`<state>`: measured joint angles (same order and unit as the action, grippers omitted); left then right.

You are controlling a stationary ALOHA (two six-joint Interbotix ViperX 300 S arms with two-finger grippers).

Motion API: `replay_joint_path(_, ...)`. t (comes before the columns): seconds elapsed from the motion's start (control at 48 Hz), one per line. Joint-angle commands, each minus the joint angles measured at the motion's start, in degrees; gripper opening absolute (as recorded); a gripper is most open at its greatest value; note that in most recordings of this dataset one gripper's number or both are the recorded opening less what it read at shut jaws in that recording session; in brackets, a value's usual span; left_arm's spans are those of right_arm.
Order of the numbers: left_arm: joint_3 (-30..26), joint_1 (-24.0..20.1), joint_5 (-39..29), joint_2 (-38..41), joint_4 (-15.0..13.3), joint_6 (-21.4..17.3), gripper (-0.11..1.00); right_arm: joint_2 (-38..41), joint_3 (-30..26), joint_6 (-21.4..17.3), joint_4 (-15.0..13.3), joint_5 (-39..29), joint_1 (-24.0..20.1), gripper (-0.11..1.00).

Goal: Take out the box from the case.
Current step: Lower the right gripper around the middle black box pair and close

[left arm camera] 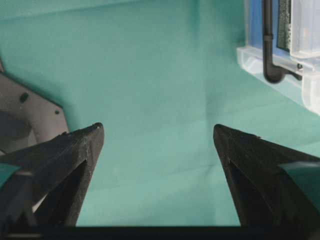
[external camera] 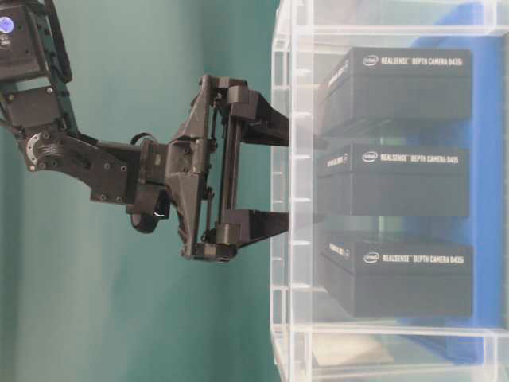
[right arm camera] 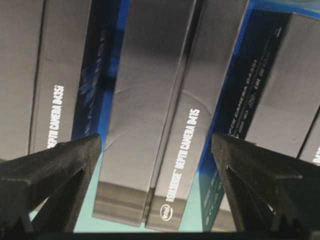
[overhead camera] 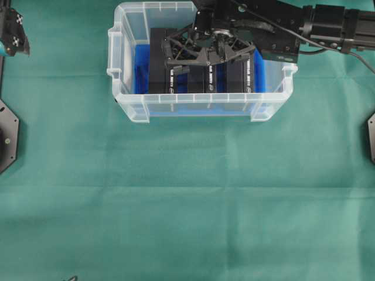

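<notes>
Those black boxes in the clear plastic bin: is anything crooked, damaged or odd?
Nothing stands out. Three black cardboard boxes stand side by side in the clear plastic bin, apparently undamaged; the open right gripper hangs over the middle one.

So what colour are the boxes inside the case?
Black with white lettering; the boxes show best in the table-level view, standing in the clear case.

Clear case (overhead camera: 132, 110) sits at the table's far edge, holding three black boxes (overhead camera: 161, 64) side by side on blue cloth.

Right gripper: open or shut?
Open. The right gripper has its fingers spread on either side of the middle box in the case.
</notes>
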<state>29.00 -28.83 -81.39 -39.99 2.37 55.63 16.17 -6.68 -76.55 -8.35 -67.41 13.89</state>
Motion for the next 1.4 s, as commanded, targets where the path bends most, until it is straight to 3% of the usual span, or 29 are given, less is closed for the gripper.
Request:
replay_joint_path(0.0,-0.70,-0.26,0.18,0.00,0.26,-0.18,0.96,-0.97,-0.26,0.09,-0.18,0.62,0.18,0.96)
replay_joint_path(1.375,-0.09,-0.26,0.44,0.00,0.26,-0.44,0.96,1.67,2.37,-0.70,-0.70,6.77,0.88,0.96)
